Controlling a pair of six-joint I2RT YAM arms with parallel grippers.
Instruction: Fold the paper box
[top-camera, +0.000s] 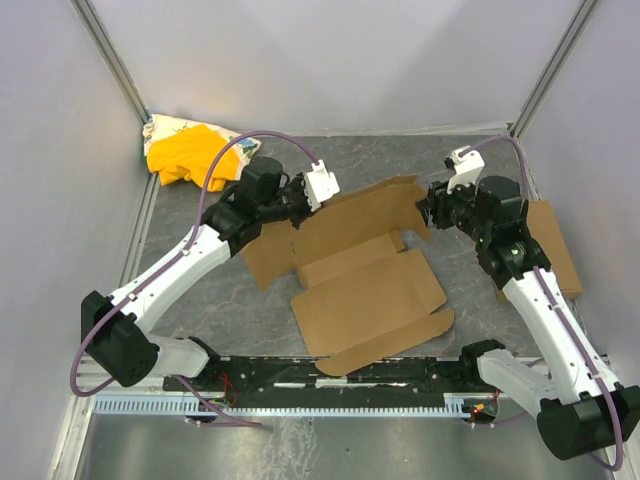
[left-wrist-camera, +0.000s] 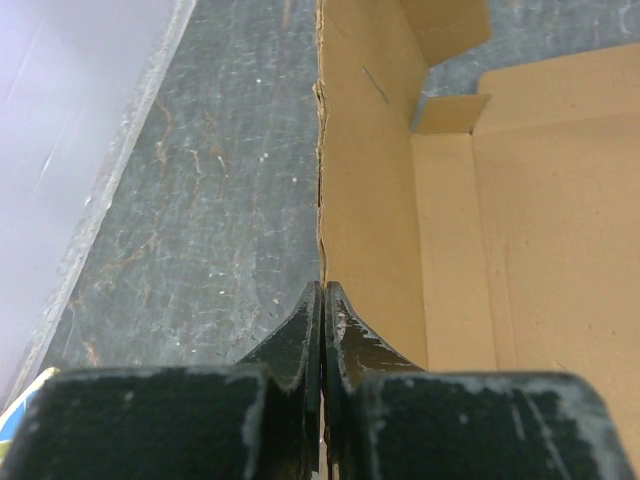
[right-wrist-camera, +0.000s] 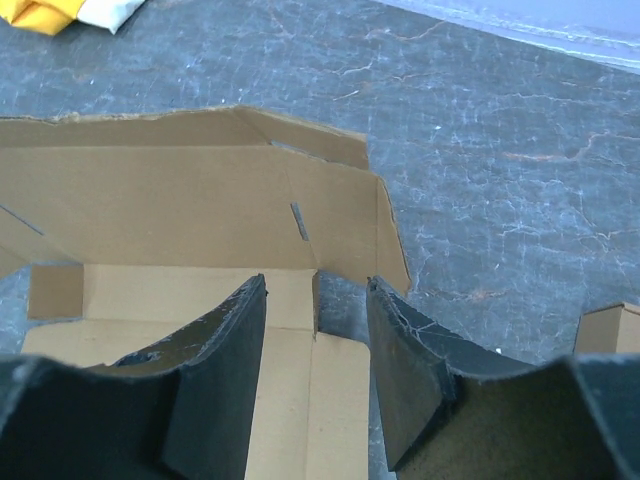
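The paper box lies as a brown cardboard blank in the middle of the table, its far panel lifted up. My left gripper is at that panel's left end. In the left wrist view it is shut on the thin upright edge of the paper box. My right gripper hovers at the panel's right end. In the right wrist view its jaws stand open over a corner tab of the paper box, touching nothing.
A yellow cloth bundle sits in the far left corner. A smaller brown cardboard rectangle lies at the right, under my right arm. Pale walls close the table in on three sides.
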